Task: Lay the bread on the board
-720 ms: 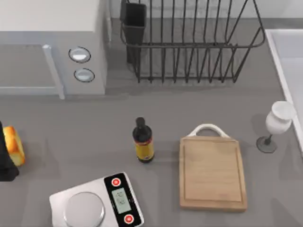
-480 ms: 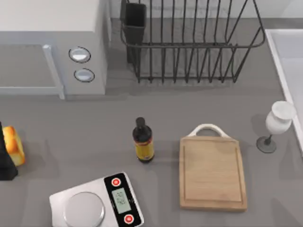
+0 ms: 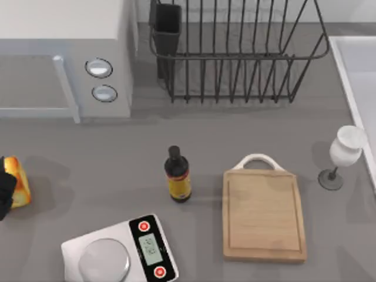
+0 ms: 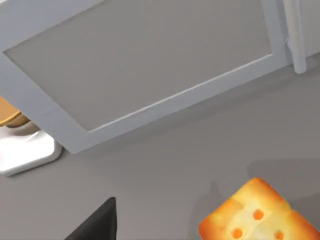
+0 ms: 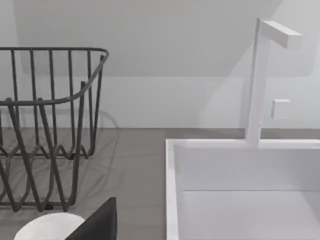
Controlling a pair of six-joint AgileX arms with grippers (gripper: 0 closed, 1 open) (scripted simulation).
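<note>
- The left gripper point(image 3: 3, 194) is at the far left edge of the table in the top view, a dark shape partly cut off by the frame; whether it is clenched on anything or released cannot be told.
- The bread point(image 3: 17, 181) sits right against that gripper on its inner side, touching or overlapping the dark shape, and casts a shadow on the grey table point(image 3: 106, 170). In the left wrist view its golden, porous face point(image 4: 260, 215) shows close by, with a dark fingertip point(image 4: 97, 225) off to one side of it.
- Beyond the bread from the gripper stands the microwave point(image 3: 64, 59), whose door and handle show in the left wrist view point(image 4: 150, 65).
- Farther out toward the middle of the table are a kitchen scale point(image 3: 120, 251) and a dark bottle point(image 3: 177, 175), upright.
- The board point(image 3: 262, 212) lies well apart from the gripper and the bread, past the bottle, flat, with its white handle pointing toward the dish rack point(image 3: 235, 53); nothing lies on it.
- A wine glass point(image 3: 342, 154) stands just beyond the board, near the sink point(image 3: 358, 64).
- The right gripper's dark fingertip point(image 5: 97, 225) shows in the right wrist view, facing the dish rack, sink and faucet point(image 5: 260, 80); its state cannot be told.
</note>
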